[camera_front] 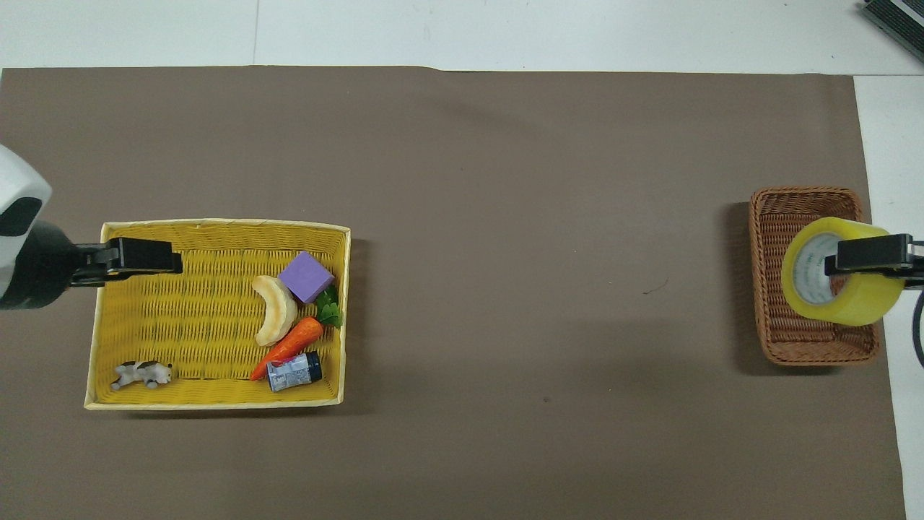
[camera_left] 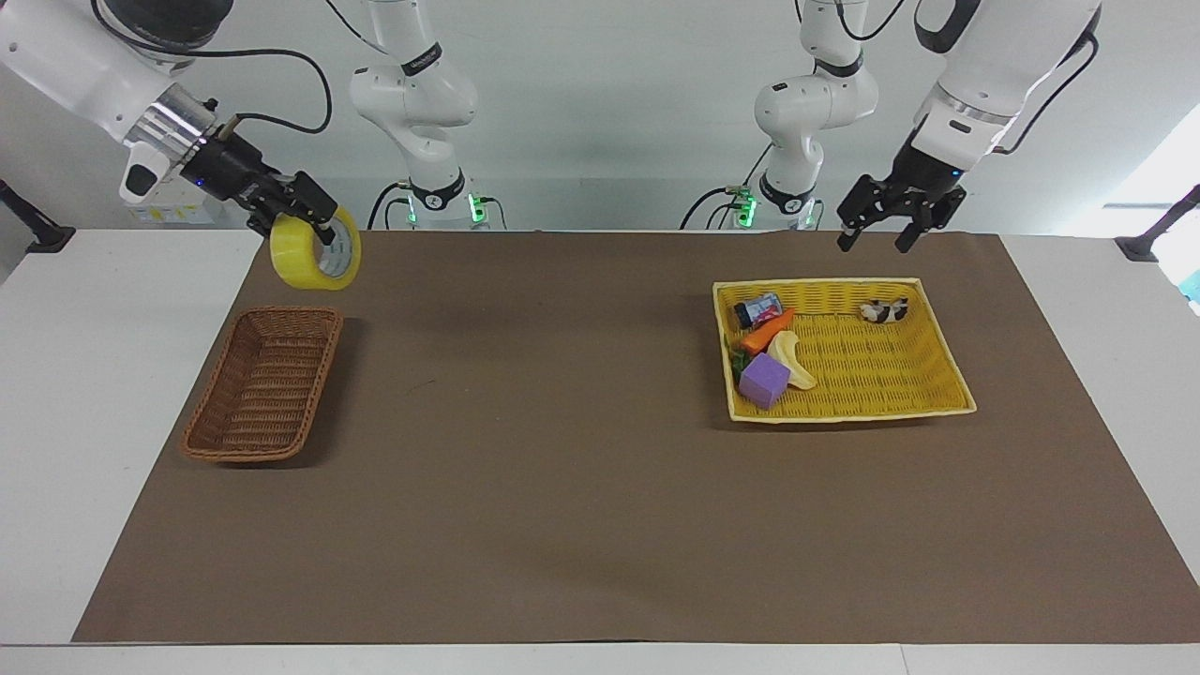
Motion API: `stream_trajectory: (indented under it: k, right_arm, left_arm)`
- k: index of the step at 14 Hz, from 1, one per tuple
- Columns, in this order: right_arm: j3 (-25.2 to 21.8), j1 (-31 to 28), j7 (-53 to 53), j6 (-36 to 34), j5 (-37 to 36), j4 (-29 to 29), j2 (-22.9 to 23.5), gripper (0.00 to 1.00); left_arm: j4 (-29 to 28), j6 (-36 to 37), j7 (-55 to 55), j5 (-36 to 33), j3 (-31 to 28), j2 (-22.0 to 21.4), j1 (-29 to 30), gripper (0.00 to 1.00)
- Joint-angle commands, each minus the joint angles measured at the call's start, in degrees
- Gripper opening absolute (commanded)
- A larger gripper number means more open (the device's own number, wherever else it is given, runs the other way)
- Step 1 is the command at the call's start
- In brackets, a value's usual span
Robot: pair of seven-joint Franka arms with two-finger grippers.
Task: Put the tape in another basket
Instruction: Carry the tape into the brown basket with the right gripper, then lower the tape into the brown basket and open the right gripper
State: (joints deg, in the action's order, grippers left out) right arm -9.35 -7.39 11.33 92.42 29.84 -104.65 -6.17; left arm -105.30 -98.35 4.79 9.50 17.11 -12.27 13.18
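Right gripper (camera_left: 319,220) carries the tape (camera_left: 314,252) above the brown basket (camera_left: 263,384).

One finger runs through the tape's core, the other clamps outside the wall. The roll looks light, stiff and smooth-skinned, so this wall pinch suits it. In the overhead view it covers the basket's 3 o'clock side. The left gripper (camera_left: 885,223) waits, fingers spread, over the yellow tray's (camera_left: 945,356) 12 o'clock rim in the facing view.

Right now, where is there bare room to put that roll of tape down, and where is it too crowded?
The brown basket is bare inside; the right end effector holds the tape above it. The brown mat between the baskets is bare too. The yellow tray is crowded beside the purple cube, barer toward the left end effector.
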Motion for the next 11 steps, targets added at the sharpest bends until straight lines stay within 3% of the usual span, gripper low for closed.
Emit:
stream_trajectory:
  k: [1, 5, 7, 11]
  right_arm:
    - [1.09, 0.35, 13.46, 3.80, -10.29, 1.55, 5.10, 0.00]
    - [1.18, 0.18, 30.12, 15.31, -21.73, 0.42, 13.10, 0.00]
    - [1.62, 0.88, 31.38, 20.15, -30.68, -1.51, 13.20, 0.00]
    - [1.53, 3.34, 32.70, 26.49, -40.99, -3.54, 15.74, 0.00]
  left_arm:
    - [5.61, 6.05, -4.43, -5.88, 0.82, 1.80, 2.11, 1.00]
    - [18.26, 15.28, -4.71, -9.94, 0.91, 9.96, 2.20, 1.00]
    - [18.38, 14.33, -4.45, -9.85, 0.65, 10.08, 2.29, 1.00]
    - [17.76, 14.68, -4.36, -9.76, 0.12, 9.63, 3.43, 1.00]
